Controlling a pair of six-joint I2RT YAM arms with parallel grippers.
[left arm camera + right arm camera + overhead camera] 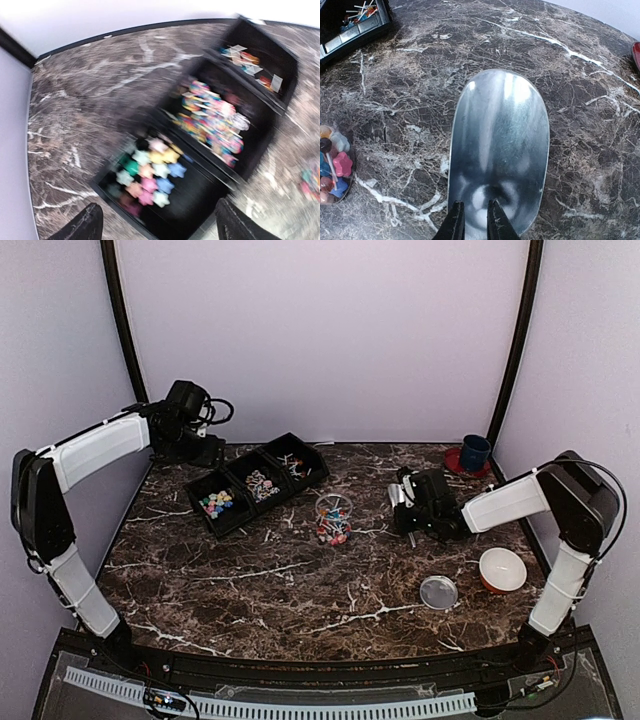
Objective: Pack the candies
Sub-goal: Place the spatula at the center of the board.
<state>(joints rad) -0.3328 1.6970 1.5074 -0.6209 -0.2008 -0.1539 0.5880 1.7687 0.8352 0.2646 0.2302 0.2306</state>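
The right claw (pixel 474 222), jaws narrow at the empty scoop's (pixel 500 145) rear, grip impossible to judge, sits near the part-filled jar (pixel 332 165), while the left claw (pixel 160 225) gapes wide above the candies (pixel 147 175) in the tray (pixel 192 200), probably ready to steady it.

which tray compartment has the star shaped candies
The tray's left-end compartment: pastel star candies fill it. The middle one holds wrapped pieces, the right end stick pieces.

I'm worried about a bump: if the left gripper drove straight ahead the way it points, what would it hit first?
Likely the star-shaped candies in the black tray's end compartment, which sits straight ahead of the open left gripper in its wrist view. Blur leaves depth uncertain.
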